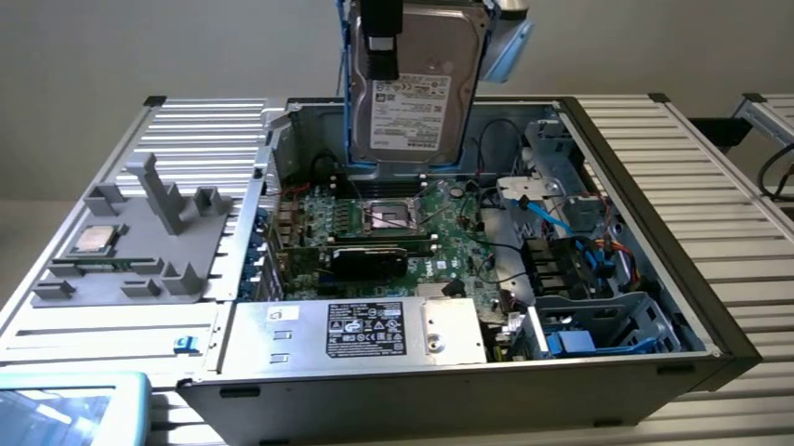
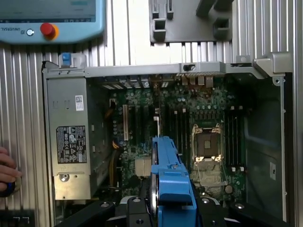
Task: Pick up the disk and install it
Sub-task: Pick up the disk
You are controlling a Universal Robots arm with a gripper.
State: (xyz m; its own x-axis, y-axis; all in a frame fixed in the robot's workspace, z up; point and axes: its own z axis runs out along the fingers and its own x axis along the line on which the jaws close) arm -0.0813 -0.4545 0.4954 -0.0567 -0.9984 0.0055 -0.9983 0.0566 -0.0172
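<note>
Here, my pincer [image 2: 173, 210] is clamped on the disk [image 1: 416, 93], which hangs upright in the air above the open computer case [image 1: 434, 400], over its motherboard [image 1: 410, 232]. Pick-up is done. Installation remains, since the disk is not yet seated anywhere inside the case.

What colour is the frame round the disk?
Bright blue. The frame on the disk shows best in the exterior view.
</note>
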